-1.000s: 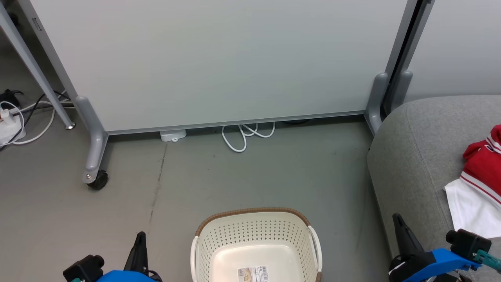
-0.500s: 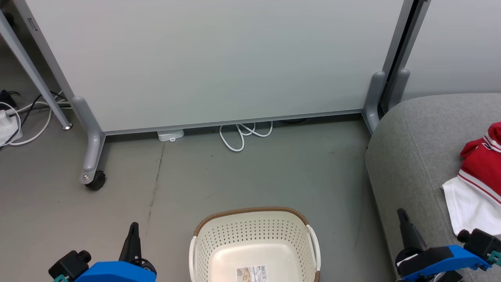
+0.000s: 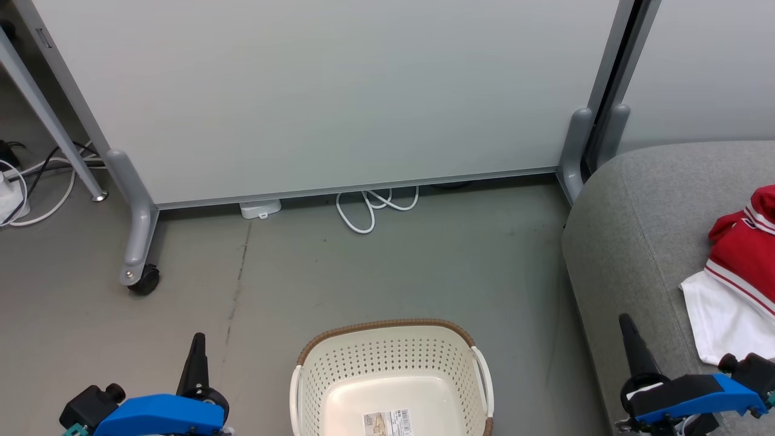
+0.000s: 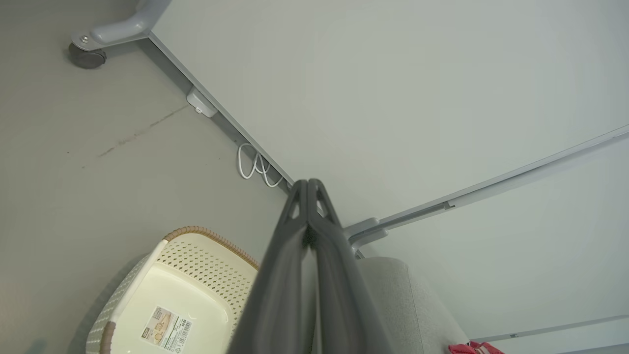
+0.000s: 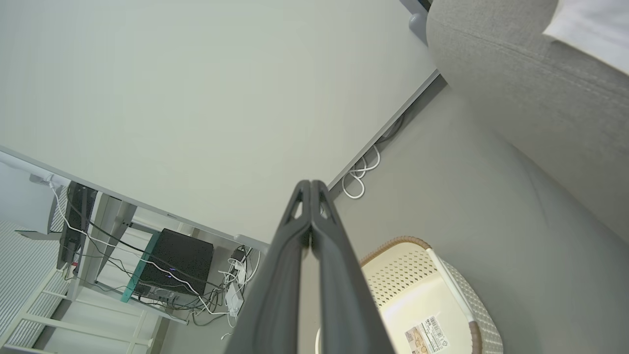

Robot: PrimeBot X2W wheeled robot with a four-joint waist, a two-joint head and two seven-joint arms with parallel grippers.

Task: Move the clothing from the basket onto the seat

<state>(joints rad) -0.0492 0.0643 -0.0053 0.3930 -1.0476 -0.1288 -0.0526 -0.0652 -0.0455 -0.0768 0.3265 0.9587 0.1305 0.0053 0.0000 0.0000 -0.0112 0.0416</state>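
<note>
The cream basket with a brown rim stands on the floor at the bottom centre, empty except for its label sticker; it also appears as the basket and the basket in the wrist views. The clothing, a red jersey with white striped trim over a white panel, lies on the grey seat at the right. My left gripper is shut and empty, left of the basket. Shut and empty too, my right gripper hovers at the seat's front edge. The fingers and the fingers are pressed together.
A wheeled grey partition stands behind the basket, with a caster at the left and a white cable loop under it. Cables and a power strip lie at far left. Bare grey floor separates basket and partition.
The head view has shifted slightly, sliding the scene left. Both grippers have risen slightly in that view, and stay shut. The jersey and basket have not moved.
</note>
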